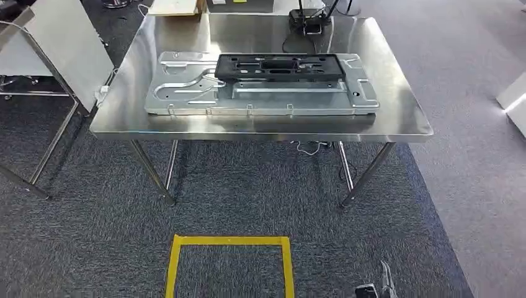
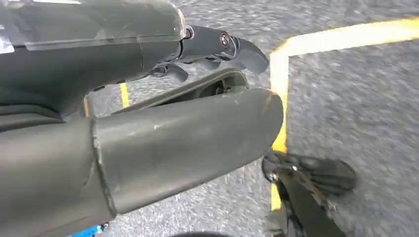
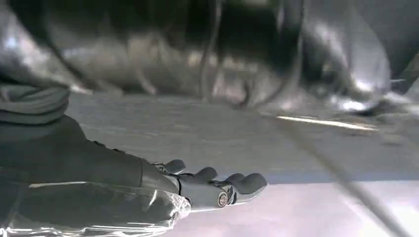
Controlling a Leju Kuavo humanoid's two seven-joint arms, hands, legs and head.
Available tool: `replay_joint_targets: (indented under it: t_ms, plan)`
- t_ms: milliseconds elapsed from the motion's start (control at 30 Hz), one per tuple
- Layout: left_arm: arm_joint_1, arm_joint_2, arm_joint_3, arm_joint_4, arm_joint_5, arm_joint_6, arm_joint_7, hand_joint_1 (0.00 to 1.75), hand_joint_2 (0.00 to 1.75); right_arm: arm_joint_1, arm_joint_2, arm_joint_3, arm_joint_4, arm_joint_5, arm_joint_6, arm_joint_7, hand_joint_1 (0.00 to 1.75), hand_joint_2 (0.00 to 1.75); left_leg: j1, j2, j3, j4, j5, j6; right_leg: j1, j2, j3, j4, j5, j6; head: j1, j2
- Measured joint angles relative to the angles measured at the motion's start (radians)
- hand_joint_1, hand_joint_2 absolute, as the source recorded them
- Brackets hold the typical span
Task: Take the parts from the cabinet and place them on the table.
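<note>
I am looking down from the head camera at a stainless steel counter (image 1: pixel 397 118) straight ahead of me. On it lies a large silver stamped metal panel (image 1: pixel 186 93), flat, with a black plastic frame (image 1: pixel 279 67) resting on its far half. Both sit square to the counter's near edge and well inside it, which I judge is deliberate: laid flat and centred, they cannot tip or slide off. A small black device with cables (image 1: pixel 308 22) stands at the far edge, well behind the parts.

On the carpet between me and the counter is a yellow taped square (image 1: pixel 229 261), likely my standing mark. I see no cabinet from here.

My left arm hangs at my side; the right is raised, its hand pointing forward. My left hand (image 2: pixel 217 49) points down at the carpet, its fingers (image 2: pixel 247 52) loosely extended with nothing between them, just beside a corner of yellow tape. My right hand (image 3: pixel 207 185) is likewise empty, its fingers (image 3: pixel 244 181) stretched out and released; the blurred shiny shape alongside it is its own wrapped thumb, close to the camera. The left hand is down, I judge, because nothing is being carried now.

The parts lie far ahead of both sets of fingers, untouched. Judging by this, one delivery looks finished.
</note>
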Motion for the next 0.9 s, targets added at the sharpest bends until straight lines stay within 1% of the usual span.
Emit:
replay_joint_targets:
  t_ms: [33, 67, 100, 133, 167, 200, 233, 267, 300, 333, 367, 400, 433, 467, 500, 533, 567, 600, 633, 667, 700, 733, 767, 800, 833, 867, 900]
  plan:
    - [-0.001, -0.001, 0.002, 0.0, 0.0, 0.0, 0.0, 0.0, 0.0, -0.008, 0.005, -0.023, 0.03, 0.0, 0.003, 0.003, 0.0, 0.0, 0.0, 0.001, -0.017, 0.003, 0.01, -0.002, -0.001, 0.0, 0.03, -0.018, 0.039, -0.001, 0.0, 0.0]
    - [-0.001, -0.002, 0.004, 0.0, 0.002, 0.002, 0.0, 0.0, 0.0, -0.016, 0.008, -0.052, 0.059, -0.009, 0.022, 0.015, 0.0, 0.0, 0.0, 0.002, -0.033, 0.006, 0.019, -0.006, -0.001, 0.0, 0.09, -0.085, 0.081, -0.004, -0.001, 0.0]
    - [-0.001, -0.003, 0.006, 0.0, 0.005, 0.004, -0.001, 0.0, 0.0, -0.024, 0.015, -0.084, 0.092, -0.023, 0.048, 0.035, 0.0, 0.0, 0.0, 0.002, -0.043, 0.009, 0.027, -0.009, -0.001, 0.0, 0.159, -0.175, 0.094, -0.009, 0.0, 0.0]
    - [-0.001, -0.007, 0.008, 0.0, 0.008, 0.006, -0.001, 0.0, 0.0, -0.032, 0.015, -0.113, 0.123, -0.032, 0.067, 0.053, 0.0, 0.0, 0.001, -0.003, -0.049, 0.011, 0.034, -0.014, 0.0, 0.015, 0.23, -0.272, 0.071, -0.017, -0.001, 0.0]
    - [-0.001, -0.011, 0.01, 0.0, 0.011, 0.008, -0.001, 0.0, 0.0, -0.041, 0.015, -0.143, 0.154, -0.037, 0.079, 0.079, 0.0, 0.0, -0.002, -0.006, -0.055, 0.012, 0.041, -0.022, 0.004, 0.035, 0.277, -0.357, 0.038, -0.023, -0.002, 0.0]
    - [-0.003, -0.012, 0.012, 0.0, 0.011, 0.014, -0.001, 0.0, 0.0, -0.043, 0.015, -0.17, 0.185, -0.038, 0.084, 0.107, 0.0, 0.0, 0.001, -0.007, -0.053, 0.008, 0.048, -0.028, 0.006, 0.03, 0.285, -0.373, 0.032, -0.021, -0.001, 0.0]
    - [-0.003, -0.013, 0.017, 0.0, 0.011, 0.018, 0.0, 0.0, 0.0, -0.044, 0.015, -0.207, 0.233, -0.035, 0.09, 0.155, 0.0, 0.0, 0.006, -0.012, -0.054, 0.002, 0.058, -0.036, 0.013, 0.026, 0.281, -0.373, 0.039, -0.028, 0.0, 0.0]
    - [-0.003, -0.013, 0.02, 0.0, 0.011, 0.02, 0.0, 0.0, 0.0, -0.045, 0.015, -0.231, 0.265, -0.025, 0.094, 0.206, 0.0, 0.0, 0.007, -0.017, -0.055, -0.001, 0.068, -0.043, 0.014, 0.018, 0.277, -0.376, 0.046, -0.034, 0.0, 0.0]
    - [-0.003, -0.013, 0.023, 0.0, 0.011, 0.022, 0.002, 0.0, 0.0, -0.048, 0.015, -0.25, 0.296, -0.013, 0.095, 0.266, 0.0, 0.0, 0.002, -0.023, -0.06, 0.0, 0.067, -0.05, 0.0, 0.009, 0.276, -0.393, 0.061, -0.045, -0.001, 0.0]
    - [-0.002, -0.013, 0.024, 0.0, 0.01, 0.023, 0.002, 0.0, 0.0, -0.05, 0.014, -0.265, 0.323, 0.002, 0.095, 0.329, 0.0, 0.0, 0.004, -0.02, -0.07, 0.019, 0.039, -0.052, 0.002, -0.002, 0.275, -0.394, 0.069, -0.05, -0.001, 0.0]
    - [0.0, -0.013, 0.024, 0.0, 0.008, 0.024, 0.002, 0.0, 0.0, -0.05, 0.014, -0.274, 0.344, 0.02, 0.095, 0.392, 0.0, 0.0, 0.008, -0.018, -0.091, 0.075, -0.014, -0.054, 0.001, -0.007, 0.265, -0.392, 0.074, -0.06, -0.001, 0.0]
    - [0.0, -0.013, 0.025, 0.0, 0.006, 0.024, 0.003, 0.0, 0.0, -0.05, 0.014, -0.279, 0.361, 0.034, 0.097, 0.445, 0.0, 0.0, 0.009, -0.018, -0.118, 0.149, -0.064, -0.057, 0.002, -0.012, 0.256, -0.388, 0.077, -0.06, -0.002, 0.0]
    - [0.001, -0.014, 0.026, 0.0, 0.004, 0.024, 0.003, 0.0, 0.0, -0.051, 0.015, -0.286, 0.38, 0.048, 0.1, 0.501, 0.0, 0.0, 0.01, -0.017, -0.147, 0.238, -0.108, -0.062, 0.002, -0.021, 0.245, -0.382, 0.079, -0.059, -0.001, 0.0]
    - [0.0, -0.014, 0.027, 0.0, 0.003, 0.024, 0.003, 0.0, 0.0, -0.052, 0.015, -0.29, 0.399, 0.061, 0.11, 0.55, 0.0, 0.0, 0.011, -0.017, -0.165, 0.303, -0.126, -0.067, 0.003, -0.03, 0.236, -0.374, 0.08, -0.059, -0.002, 0.0]
    - [0.0, -0.014, 0.028, 0.0, 0.002, 0.024, 0.003, 0.0, 0.0, -0.053, 0.015, -0.29, 0.412, 0.072, 0.121, 0.595, 0.0, 0.0, 0.012, -0.017, -0.161, 0.321, -0.117, -0.07, 0.003, -0.038, 0.228, -0.366, 0.08, -0.059, -0.001, 0.0]
    - [0.001, -0.014, 0.029, 0.0, 0.001, 0.024, 0.003, 0.0, 0.0, -0.056, 0.016, -0.29, 0.427, 0.083, 0.139, 0.648, 0.0, 0.0, 0.014, -0.015, -0.134, 0.29, -0.095, -0.073, 0.002, -0.045, 0.221, -0.357, 0.079, -0.058, -0.002, 0.0]
    - [0.001, -0.014, 0.03, 0.0, -0.001, 0.024, 0.003, 0.0, 0.0, -0.06, 0.016, -0.29, 0.44, 0.09, 0.162, 0.699, 0.0, 0.0, 0.016, -0.01, -0.083, 0.217, -0.062, -0.074, 0.001, -0.051, 0.214, -0.347, 0.076, -0.055, -0.001, 0.0]
    - [0.0, -0.014, 0.03, 0.0, -0.003, 0.024, 0.003, 0.0, 0.0, -0.062, 0.02, -0.29, 0.45, 0.095, 0.191, 0.749, 0.0, 0.0, 0.016, 0.004, -0.019, 0.12, -0.03, -0.073, 0.0, -0.057, 0.21, -0.337, 0.072, -0.05, -0.001, 0.0]
    - [-0.001, -0.014, 0.03, 0.0, -0.005, 0.024, 0.003, 0.0, 0.0, -0.063, 0.022, -0.29, 0.456, 0.099, 0.209, 0.776, 0.0, 0.0, 0.014, 0.035, 0.021, 0.039, -0.043, -0.07, 0.0, -0.064, 0.206, -0.327, 0.067, -0.044, -0.001, 0.0]
    - [-0.003, -0.014, 0.03, 0.0, -0.008, 0.022, 0.003, 0.0, 0.0, -0.063, 0.025, -0.29, 0.464, 0.1, 0.234, 0.794, 0.0, 0.0, 0.0, 0.051, 0.034, 0.033, -0.047, -0.06, 0.007, -0.07, 0.199, -0.32, 0.064, -0.038, -0.002, 0.0]
    - [-0.003, -0.014, 0.03, 0.0, -0.012, 0.022, 0.003, 0.0, 0.0, -0.064, 0.029, -0.29, 0.471, 0.1, 0.257, 0.805, 0.0, 0.0, -0.001, 0.048, 0.026, 0.036, -0.044, -0.05, 0.008, -0.076, 0.203, -0.318, 0.063, -0.035, 0.0, 0.0]
    - [-0.003, -0.014, 0.03, 0.0, -0.016, 0.022, 0.003, 0.0, 0.0, -0.065, 0.029, -0.291, 0.474, 0.1, 0.282, 0.811, 0.0, 0.0, 0.0, 0.041, 0.025, 0.032, -0.049, -0.045, 0.01, -0.082, 0.203, -0.316, 0.064, -0.034, -0.001, 0.0]
    - [-0.003, -0.014, 0.03, 0.0, -0.023, 0.022, 0.003, 0.0, 0.0, -0.07, 0.031, -0.291, 0.476, 0.1, 0.31, 0.812, 0.0, 0.0, -0.001, 0.033, 0.022, 0.032, -0.047, -0.04, 0.01, -0.088, 0.204, -0.318, 0.067, -0.028, 0.0, 0.0]
    - [-0.002, -0.014, 0.03, 0.0, -0.03, 0.022, 0.003, 0.0, 0.0, -0.074, 0.031, -0.291, 0.477, 0.101, 0.332, 0.809, 0.0, 0.0, 0.005, 0.025, 0.02, 0.023, -0.04, -0.029, 0.01, -0.093, 0.204, -0.316, 0.064, -0.021, -0.001, 0.0]
    - [-0.003, -0.017, 0.029, 0.0, -0.033, 0.022, 0.001, 0.0, 0.0, -0.074, 0.031, -0.291, 0.48, 0.103, 0.347, 0.802, 0.0, 0.0, 0.007, 0.02, 0.021, 0.018, -0.033, -0.018, 0.002, -0.058, 0.2, -0.299, 0.043, -0.012, 0.0, 0.0]
    - [-0.005, -0.017, 0.027, 0.0, -0.04, 0.022, 0.0, 0.0, 0.0, -0.073, 0.031, -0.291, 0.482, 0.107, 0.356, 0.791, 0.0, 0.0, 0.008, 0.015, 0.015, 0.017, -0.029, -0.011, 0.003, -0.023, 0.178, -0.251, 0.002, -0.009, 0.0, 0.0]
    - [-0.005, -0.017, 0.025, 0.0, -0.041, 0.022, 0.0, 0.0, 0.0, -0.073, 0.031, -0.291, 0.483, 0.112, 0.364, 0.779, 0.0, 0.0, 0.007, 0.008, 0.008, 0.018, -0.025, -0.006, 0.001, -0.007, 0.145, -0.178, -0.044, -0.007, -0.001, 0.0]
